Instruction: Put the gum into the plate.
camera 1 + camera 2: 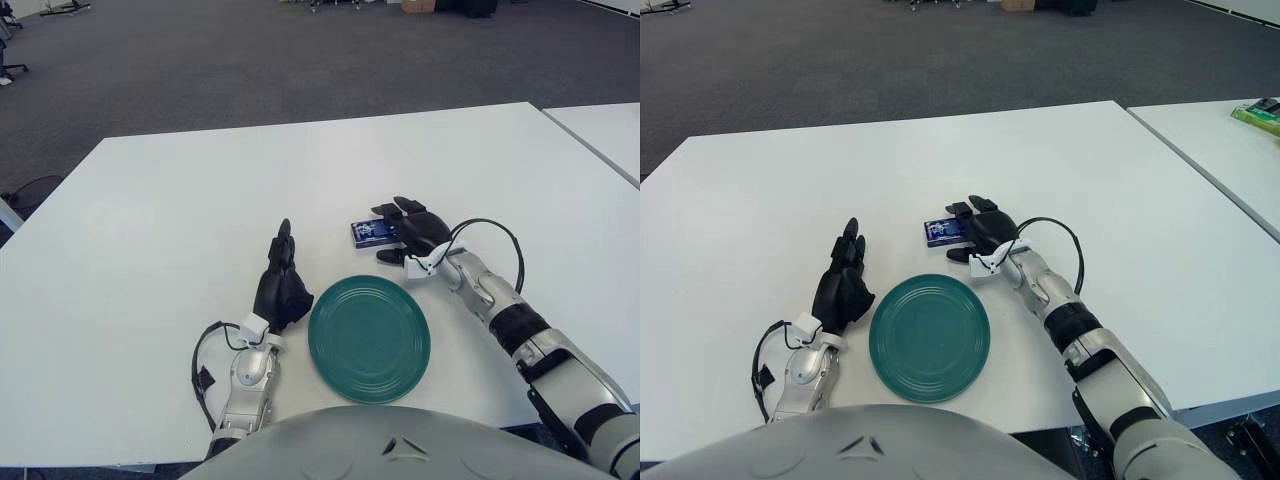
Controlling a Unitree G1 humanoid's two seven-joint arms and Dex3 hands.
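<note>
A small blue gum pack (367,232) lies flat on the white table (180,220), just beyond the green plate (369,338). My right hand (390,234) is low over the pack's right end. Its fingers (398,209) are spread at the pack's edge and the thumb (391,257) is out on the near side; I see no closed hold on the pack. The pack's right end is hidden under the hand. My left hand (280,285) shows left of the plate, fingers straight and pointing away, holding nothing. The plate has nothing in it.
A second white table (1230,150) stands to the right across a narrow gap, with a green item (1262,115) on it. Grey carpet lies beyond the far table edge. A black cable (203,360) loops by my left wrist.
</note>
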